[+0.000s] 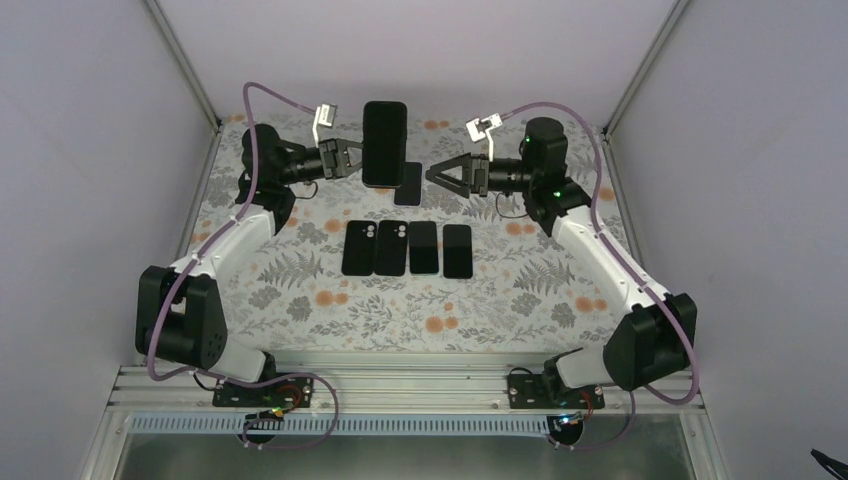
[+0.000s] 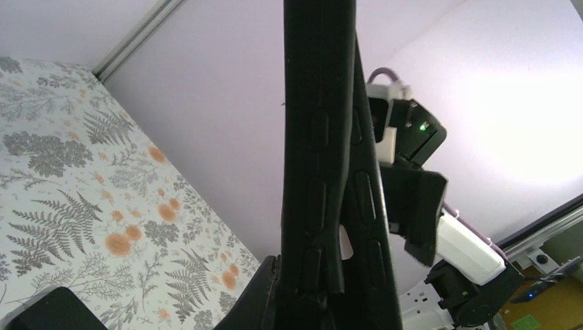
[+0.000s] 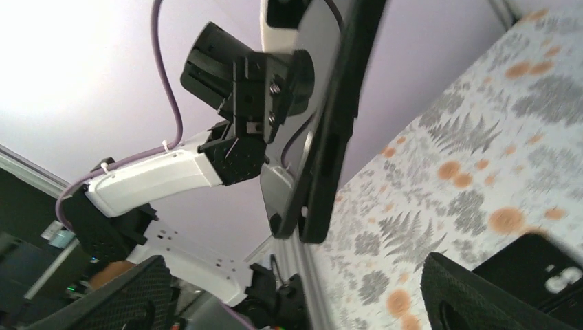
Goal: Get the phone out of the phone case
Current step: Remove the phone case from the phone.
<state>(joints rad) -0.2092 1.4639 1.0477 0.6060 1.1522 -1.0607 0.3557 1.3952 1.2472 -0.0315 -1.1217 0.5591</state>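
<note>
- Slim black cased phone [image 1: 384, 143] hangs upright in the air over the 12 o'clock end of the floral-patterned bench [image 1: 300, 300].
- Hold: left end effector [image 1: 350, 158] clamped tight on the phone's 9 o'clock edge.
- Free: right end effector [image 1: 440, 173] spread wide, holding nothing, just beside at 3 o'clock.
- Judged: phone stiff, slick, fragile; rubbery case soft. Peel from a corner lip.
- 4 flat black slabs [image 1: 408, 249] in a row at 6 o'clock.
</note>
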